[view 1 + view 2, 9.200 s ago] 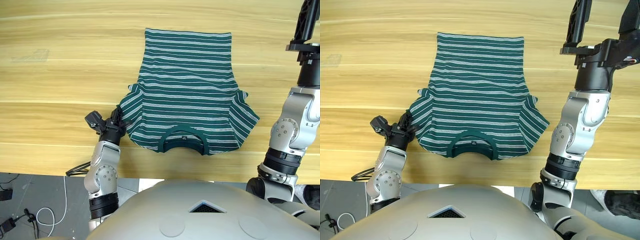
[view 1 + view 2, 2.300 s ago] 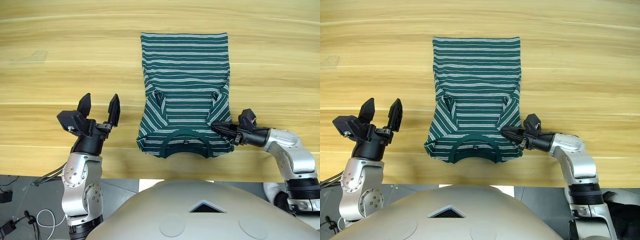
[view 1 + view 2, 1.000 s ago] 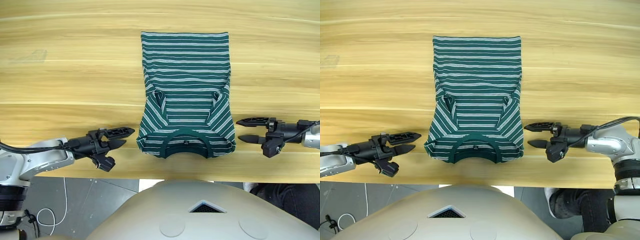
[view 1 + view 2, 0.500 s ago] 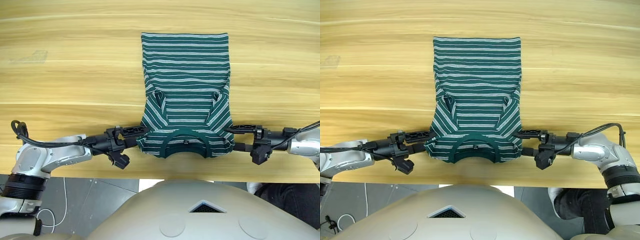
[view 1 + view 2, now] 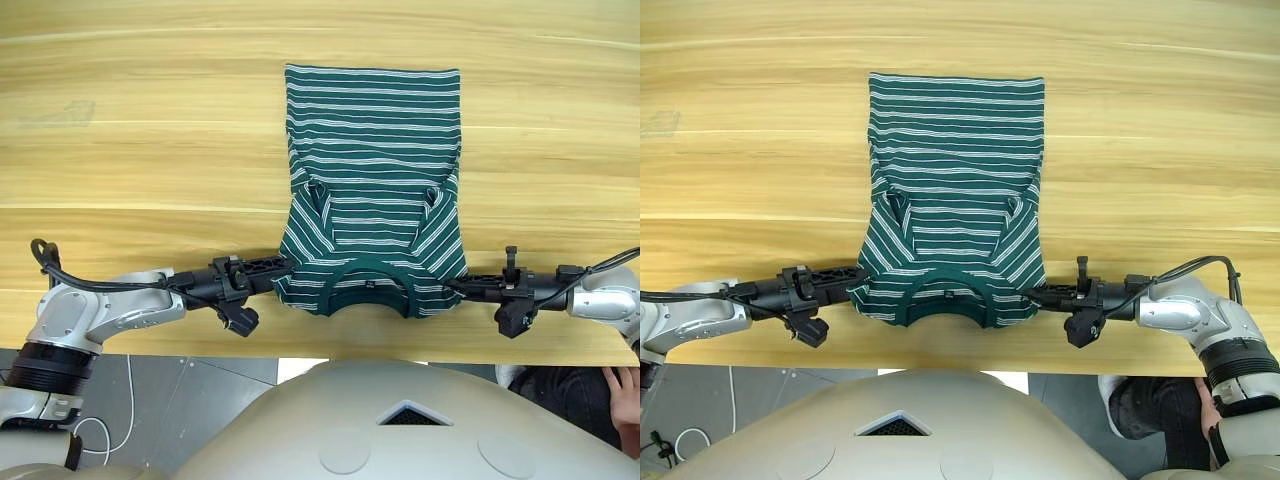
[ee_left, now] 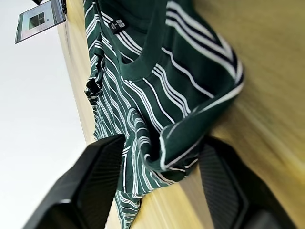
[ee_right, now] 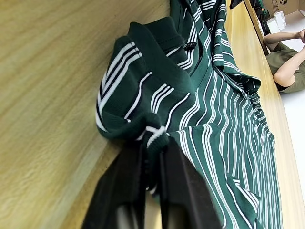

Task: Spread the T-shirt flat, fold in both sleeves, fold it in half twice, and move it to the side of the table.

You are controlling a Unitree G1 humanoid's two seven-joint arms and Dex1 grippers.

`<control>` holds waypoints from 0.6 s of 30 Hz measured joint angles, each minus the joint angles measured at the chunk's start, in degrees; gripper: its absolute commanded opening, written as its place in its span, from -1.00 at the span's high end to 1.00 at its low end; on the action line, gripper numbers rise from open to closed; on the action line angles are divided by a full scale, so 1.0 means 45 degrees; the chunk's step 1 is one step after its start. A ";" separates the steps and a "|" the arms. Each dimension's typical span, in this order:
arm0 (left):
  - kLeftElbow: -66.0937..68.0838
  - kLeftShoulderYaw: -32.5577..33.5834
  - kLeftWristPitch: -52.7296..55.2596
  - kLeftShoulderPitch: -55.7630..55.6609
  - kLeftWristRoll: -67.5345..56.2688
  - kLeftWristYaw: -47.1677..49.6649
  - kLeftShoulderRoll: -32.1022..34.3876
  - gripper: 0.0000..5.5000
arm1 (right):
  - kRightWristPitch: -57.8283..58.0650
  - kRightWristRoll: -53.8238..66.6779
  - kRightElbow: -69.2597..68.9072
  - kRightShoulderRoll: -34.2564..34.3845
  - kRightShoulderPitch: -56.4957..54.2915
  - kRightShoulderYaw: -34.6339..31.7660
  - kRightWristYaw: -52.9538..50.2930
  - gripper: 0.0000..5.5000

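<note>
The green-and-white striped T-shirt [image 5: 372, 170] lies flat on the wooden table [image 5: 150, 150], both sleeves folded in, collar [image 5: 368, 272] at the near edge. My left gripper [image 5: 283, 275] is low over the table at the shirt's near left corner. It is open, with the corner [image 6: 190, 129] between its fingers [image 6: 102, 162]. My right gripper [image 5: 452, 287] is at the near right corner, shut on the fabric [image 7: 143, 119] there. The pinch shows close up in the right wrist view, at the gripper [image 7: 153, 143].
The table's front edge [image 5: 120, 348] runs just in front of both grippers. Bare wood stretches wide to the left [image 5: 120, 120] and right [image 5: 560, 130] of the shirt. A black cable [image 5: 45, 262] loops off my left arm.
Both sleeves got folded in, then both arms moved to the collar-end corners. In the last half second the right gripper closed on its corner; the left edged slightly inward.
</note>
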 measured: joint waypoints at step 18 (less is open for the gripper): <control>0.0589 -0.0638 0.0336 -0.0345 0.0680 0.0768 0.0318 0.99 | 0.0145 -0.0024 0.0020 0.0008 -0.0005 0.0020 -0.0204 1.00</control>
